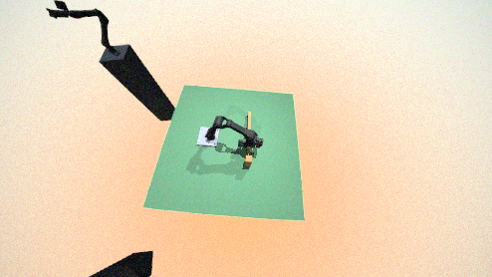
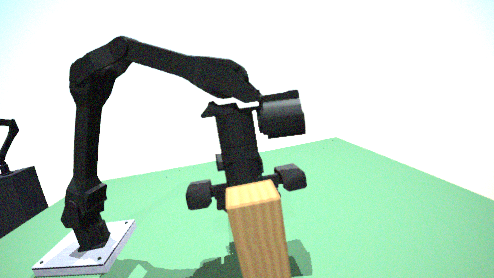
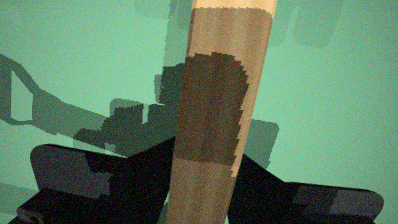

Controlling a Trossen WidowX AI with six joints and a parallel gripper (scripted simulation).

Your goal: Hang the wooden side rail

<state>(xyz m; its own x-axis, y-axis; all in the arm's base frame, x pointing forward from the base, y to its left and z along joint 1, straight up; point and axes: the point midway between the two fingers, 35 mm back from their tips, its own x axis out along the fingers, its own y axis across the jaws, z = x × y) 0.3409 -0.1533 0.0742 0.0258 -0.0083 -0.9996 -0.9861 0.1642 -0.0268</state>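
The wooden side rail (image 1: 249, 121) (image 3: 212, 100) is a long pale beam. It runs from the gripper toward the back of the table in the top view. My gripper (image 1: 250, 143) (image 2: 243, 178) (image 3: 202, 143) points down and is shut on the rail, one finger on each side. The wooden headboard post (image 1: 248, 159) (image 2: 257, 235) stands upright just in front of the gripper, in line with the rail. In the exterior view the post hides the rail and the fingertips. The steel hooks, the slot and its pins are hidden. Whether the rail's far end touches the table cannot be told.
The arm stands on a white base plate (image 1: 202, 141) (image 2: 45, 267) on the green table (image 1: 184, 199) (image 2: 380, 215), left of the post. A black pedestal (image 1: 136, 80) (image 2: 20, 200) with another arm stands beyond the table's left edge. A dark object (image 1: 131, 266) is at the lower left.
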